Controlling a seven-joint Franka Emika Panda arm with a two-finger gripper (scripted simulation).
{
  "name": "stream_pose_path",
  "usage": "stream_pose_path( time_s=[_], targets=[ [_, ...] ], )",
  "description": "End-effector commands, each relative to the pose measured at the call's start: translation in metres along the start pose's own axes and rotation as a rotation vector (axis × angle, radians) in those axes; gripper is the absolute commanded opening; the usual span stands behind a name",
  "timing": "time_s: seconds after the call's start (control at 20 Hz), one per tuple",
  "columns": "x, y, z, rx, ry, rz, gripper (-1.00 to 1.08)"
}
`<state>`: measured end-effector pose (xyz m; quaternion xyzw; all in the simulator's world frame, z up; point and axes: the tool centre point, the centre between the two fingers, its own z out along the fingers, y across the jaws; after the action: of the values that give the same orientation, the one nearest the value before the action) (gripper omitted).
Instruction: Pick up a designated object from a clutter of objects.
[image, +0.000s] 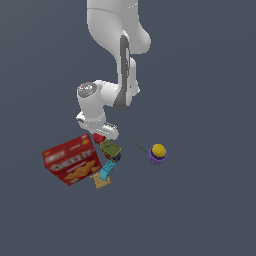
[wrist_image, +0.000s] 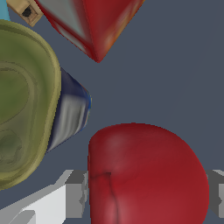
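Observation:
The small glossy red apple-like thing (image: 98, 138) sits low under my hand, between the red cracker box (image: 71, 160) and the olive-green lump (image: 110, 148). In the wrist view the red round thing (wrist_image: 146, 175) fills the gap of my gripper (wrist_image: 147, 194), and both grey fingers (wrist_image: 76, 194) lie against its sides. From the exterior view my gripper (image: 100, 134) is mostly hidden by the hand. The wrist view also shows the olive lump (wrist_image: 22, 105) and a corner of the red box (wrist_image: 98, 26).
A cyan block (image: 105, 172) and a tan cracker square (image: 101, 181) lie below the olive lump. A dark blue-and-silver thing (wrist_image: 72, 113) pokes out from under the lump. The yellow ball (image: 157, 154) in a purple cup stands apart toward the exterior view's right.

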<state>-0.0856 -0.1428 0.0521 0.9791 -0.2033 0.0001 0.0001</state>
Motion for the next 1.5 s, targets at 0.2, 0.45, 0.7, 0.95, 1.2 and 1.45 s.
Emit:
stream_pose_path(
  time_s=[0.2,0.45,0.7,0.95,1.2,1.45],
  targets=[
    [0.0,-0.013,-0.015,0.0,0.002,-0.001,-1.0],
    [-0.001,-0.034,-0.04,0.0,0.001,0.0,-1.0],
    [-0.003,-0.064,-0.076,-0.002,0.002,0.0,-1.0],
    [-0.005,-0.101,-0.121,-0.004,0.002,0.001,-1.0],
    [-0.006,-0.14,-0.167,-0.005,0.003,0.001,-1.0],
    [-0.008,-0.18,-0.213,-0.005,0.002,0.0,-1.0]
  ],
)
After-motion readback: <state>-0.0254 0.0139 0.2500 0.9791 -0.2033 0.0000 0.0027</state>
